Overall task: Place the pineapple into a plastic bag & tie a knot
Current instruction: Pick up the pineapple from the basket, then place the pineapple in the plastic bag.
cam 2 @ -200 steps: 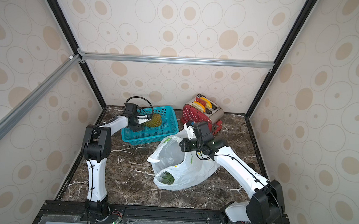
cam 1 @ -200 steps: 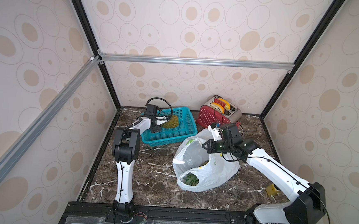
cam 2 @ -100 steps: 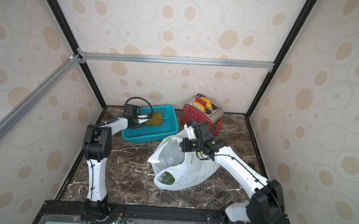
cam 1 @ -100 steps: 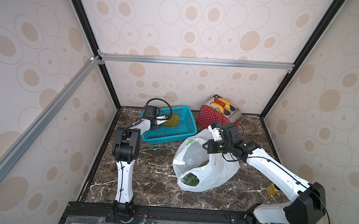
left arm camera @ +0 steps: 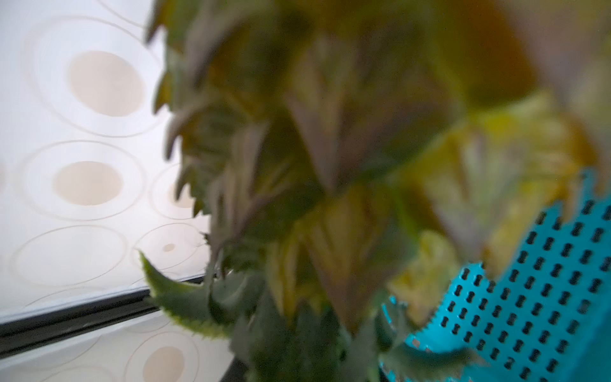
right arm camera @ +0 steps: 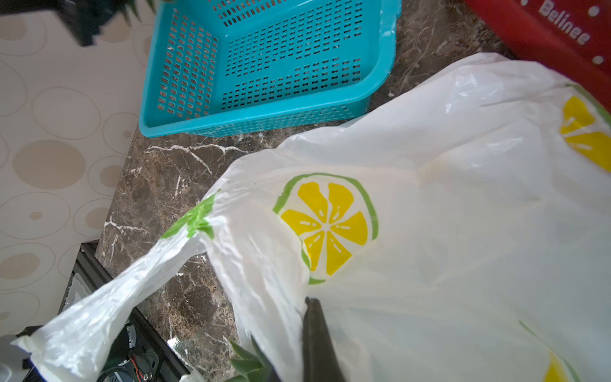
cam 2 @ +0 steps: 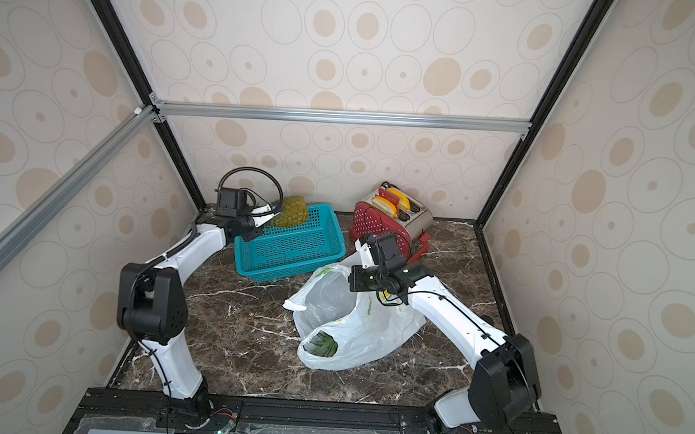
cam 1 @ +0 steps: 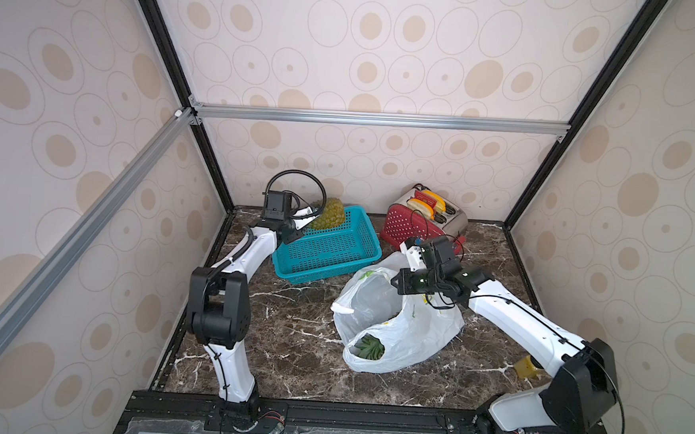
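The left gripper [cam 1: 301, 222] has its jaws closed on the pineapple [cam 1: 330, 213], which hangs over the back corner of the teal mesh basket [cam 1: 327, 255], close to the rear wall. The left wrist view is filled with its blurred, scaly rind. The fruit looks heavy, rigid and spiky, and its rough skin should resist slipping, though a grip from the side may let it pivot. The right gripper [cam 1: 399, 282] is pinched tight on the upper rim of the plastic bag [cam 1: 408, 337], holding the mouth up and facing the basket. The film is thin, limp and slippery, so it would likely sag if released. Green spiky leaves [cam 1: 369, 347] show in a lower opening of the bag. Open marble lies between basket and bag, while the basket's near rim, the red perforated container [cam 1: 409, 232] and the toaster [cam 1: 445, 215] crowd the far side.
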You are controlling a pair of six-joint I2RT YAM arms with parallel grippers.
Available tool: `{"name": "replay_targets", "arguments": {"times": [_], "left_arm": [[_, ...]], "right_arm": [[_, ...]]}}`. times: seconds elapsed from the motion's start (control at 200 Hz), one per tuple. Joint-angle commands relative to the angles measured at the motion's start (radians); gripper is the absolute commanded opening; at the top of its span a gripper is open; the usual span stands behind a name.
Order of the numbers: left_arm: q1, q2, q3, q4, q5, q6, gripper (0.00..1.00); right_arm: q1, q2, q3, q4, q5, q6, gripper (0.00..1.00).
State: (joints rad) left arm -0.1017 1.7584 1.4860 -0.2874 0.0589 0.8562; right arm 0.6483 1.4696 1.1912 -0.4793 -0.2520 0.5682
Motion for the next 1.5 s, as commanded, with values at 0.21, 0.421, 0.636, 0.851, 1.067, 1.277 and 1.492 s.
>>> {"name": "replay_targets", "arguments": {"times": [0.21,0.421,0.636,0.851,1.067,1.277,1.492], "left_arm": [[-0.093,-0.334,0.016,-0.320,0.088,-0.229,0.00],[-0.258,-0.536,-0.032,-0.483,0.189,-0.483,0.00],[-0.433,-0.673,-0.129,-0.582,0.337,-0.686,0.00],[-0.565,-0.636,-0.209,-0.599,0.488,-0.796,0.00],[-0.581,-0.481,-0.141,-0.768,0.357,-0.769,0.00],[-0.569,-0.439,-0.163,-0.848,0.287,-0.737,0.00],[-0.526,-0.465,-0.219,-0.849,0.232,-0.764,0.00]], "right_arm": [[-0.005,0.080,0.090,-0.055,0.039,0.040,0.00],[-0.005,0.110,0.109,-0.048,0.022,0.049,0.00],[-0.004,0.111,0.092,-0.035,-0.016,0.037,0.00],[-0.006,0.097,0.068,0.000,-0.056,0.028,0.00],[-0.006,0.065,0.039,0.033,-0.081,0.020,0.00],[-0.007,0.022,-0.009,0.049,-0.071,0.032,0.00],[-0.008,-0.009,-0.036,0.056,-0.063,0.034,0.00]]}}
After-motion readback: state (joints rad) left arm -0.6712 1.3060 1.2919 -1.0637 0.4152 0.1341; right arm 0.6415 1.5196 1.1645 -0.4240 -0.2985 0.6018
